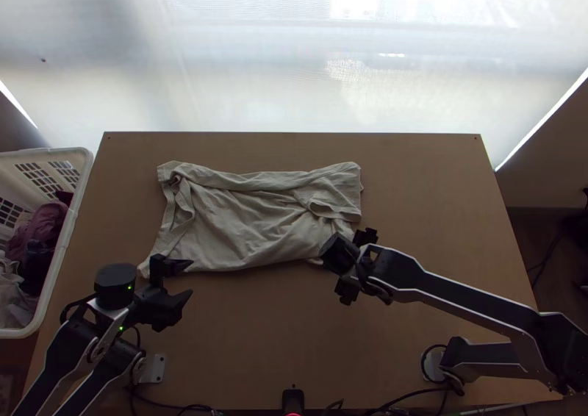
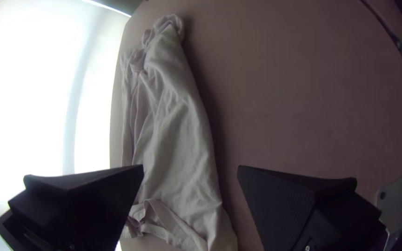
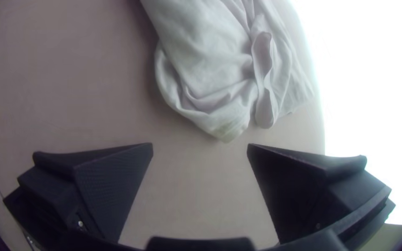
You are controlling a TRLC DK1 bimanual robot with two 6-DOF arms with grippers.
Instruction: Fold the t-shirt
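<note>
T-shirt [image 1: 246, 228] lies with its long axis side to side on the table [image 1: 257, 342], left pincer [image 1: 191, 279] and right pincer [image 1: 356, 264] spread.

Between the arms [image 1: 470, 295], the tabletop [image 1: 250, 335] is open up to the t-shirt [image 1: 257, 228].

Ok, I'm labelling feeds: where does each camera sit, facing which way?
Top view: high over the near edge, steeply down on the light wooden table; silver-black left arm and right arm show.
Left wrist view: on that wrist, facing along the rumpled beige t-shirt; open black left gripper shows.
Right wrist view: on that wrist, facing the t-shirt's end; open black right gripper shows.
All share the t-shirt.
</note>
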